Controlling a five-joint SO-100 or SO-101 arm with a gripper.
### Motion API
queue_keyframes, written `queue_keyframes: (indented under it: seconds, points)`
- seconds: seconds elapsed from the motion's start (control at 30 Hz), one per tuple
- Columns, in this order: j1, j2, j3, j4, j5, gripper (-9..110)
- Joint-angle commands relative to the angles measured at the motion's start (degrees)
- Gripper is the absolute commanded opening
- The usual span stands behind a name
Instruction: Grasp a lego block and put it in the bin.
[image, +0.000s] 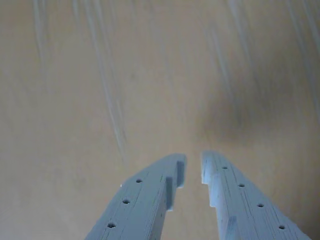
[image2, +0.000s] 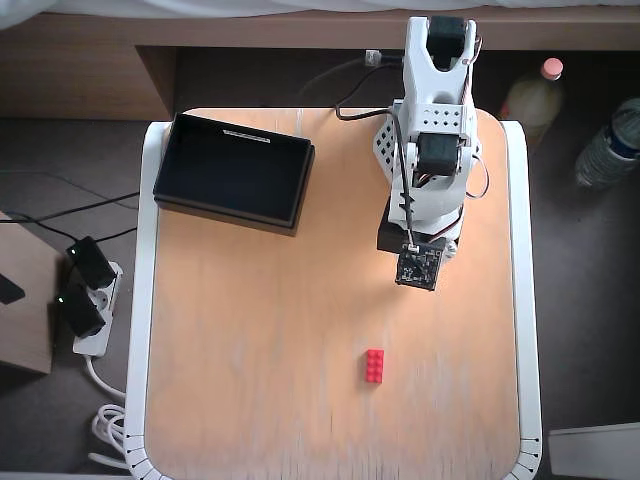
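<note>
The pale wooden counter with its white rim carries the red lego block just below the end effector in the overhead view, the black bin well up-left.

Arm: white plastic shell with black servo blocks set into the links. A perforated white side plate shows near the base. Thin dark and red wires run along the body. A small dark circuit board sits at the wrist end. Gripper: 2 pale blue-grey printed fingers, each with a row of small round holes.
</note>
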Motion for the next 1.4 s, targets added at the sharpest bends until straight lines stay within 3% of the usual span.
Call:
queue_keyframes:
  seconds: [0.0, 0.3, 1.03, 1.37]
  points:
    - [-1.5, 5.0, 8.9, 0.4, 1.8, 0]
    - [-1.4, 1.5, 6.3, -0.4, 5.6, 0]
    - [4.3, -45.6, -43.2, -1.0, 8.4, 0]
    - [14.6, -63.0, -54.8, -14.5, 17.7, 1]
